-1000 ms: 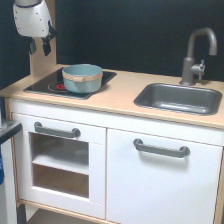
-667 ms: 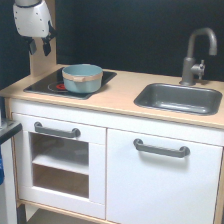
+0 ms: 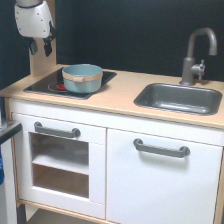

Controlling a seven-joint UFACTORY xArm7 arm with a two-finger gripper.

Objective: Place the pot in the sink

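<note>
The two short black fingers of the white-bodied gripper (image 3: 40, 47) hang apart with nothing between them, high in the exterior view's upper left corner. At about four o'clock from them, the small round blue-grey pot with its tan rim band (image 3: 82, 78) sits on the black stove plate (image 3: 45, 83). At three o'clock from the pot, well apart, lies the dark grey rectangular metal sink (image 3: 179, 98), the curved grey faucet (image 3: 195, 55) behind it.

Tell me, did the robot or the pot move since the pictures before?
The gripper moved slightly to the right; the pot stayed put. The gripper hangs in the upper corner on the exterior view's left, above and behind the pot, holding nothing. The pot sits on the stove plate, and the sink has nothing in it.
</note>
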